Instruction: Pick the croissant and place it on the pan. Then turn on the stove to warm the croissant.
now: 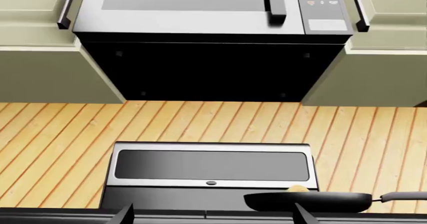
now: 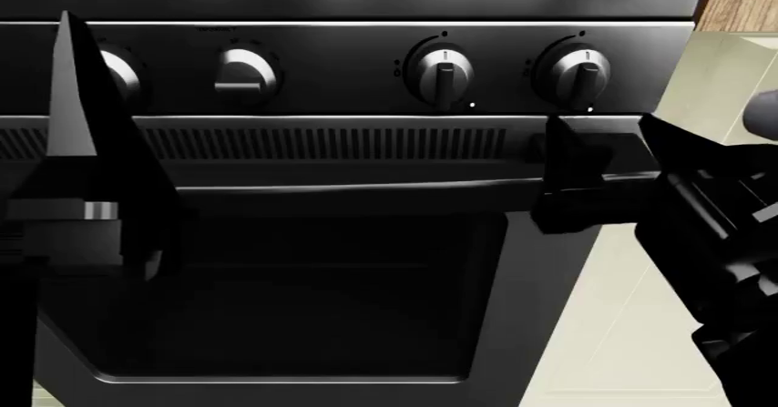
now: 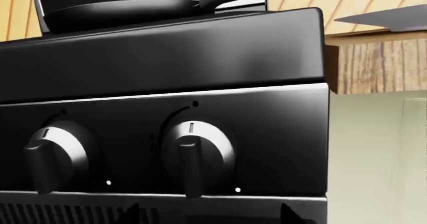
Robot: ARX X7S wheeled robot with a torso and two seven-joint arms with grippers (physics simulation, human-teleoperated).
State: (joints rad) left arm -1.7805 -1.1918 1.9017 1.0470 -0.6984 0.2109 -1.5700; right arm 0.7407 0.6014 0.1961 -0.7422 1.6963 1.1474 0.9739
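Your right gripper [image 2: 571, 166] sits just below the stove [image 2: 364, 243] knobs [image 2: 581, 68] — jaws parted, holding nothing. The croissant [image 1: 297, 188] lies in the pan [image 1: 308, 202] atop the stove. Left jaws — can't tell.

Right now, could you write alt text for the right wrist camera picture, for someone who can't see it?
Close view of the black stove front, with two silver knobs side by side, the left knob and the right knob, both pointing up. Above, the black pan sits on the cooktop, its handle extending away.
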